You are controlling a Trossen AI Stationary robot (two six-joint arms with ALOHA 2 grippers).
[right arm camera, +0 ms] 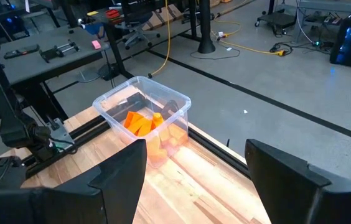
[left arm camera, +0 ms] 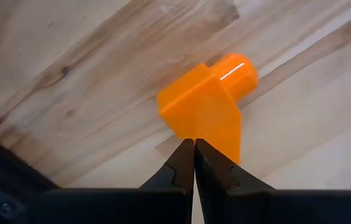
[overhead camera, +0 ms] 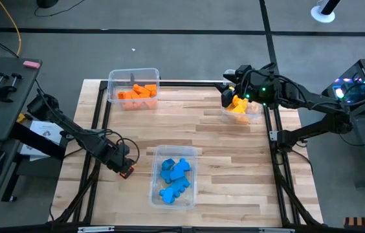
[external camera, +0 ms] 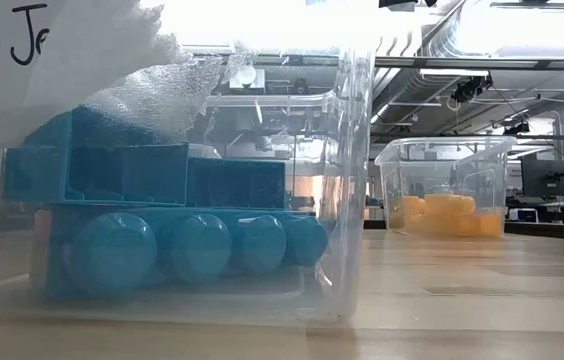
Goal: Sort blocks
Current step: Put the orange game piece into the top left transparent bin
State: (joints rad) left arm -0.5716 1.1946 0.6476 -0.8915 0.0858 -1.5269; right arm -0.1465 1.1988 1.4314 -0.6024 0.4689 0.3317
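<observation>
At the table's near edge, a clear bin (overhead camera: 174,176) holds the blue blocks (overhead camera: 173,177). Just left of it, the left gripper (overhead camera: 125,169) is low over the wood with its fingers (left arm camera: 178,171) pressed together, just above one orange block (left arm camera: 205,106). Farther back, a second bin (overhead camera: 134,87) holds orange blocks (overhead camera: 138,92). At the far right, the right gripper (overhead camera: 229,87), fingers wide apart, hovers over the bin (overhead camera: 243,108) of yellow blocks (overhead camera: 238,105).
</observation>
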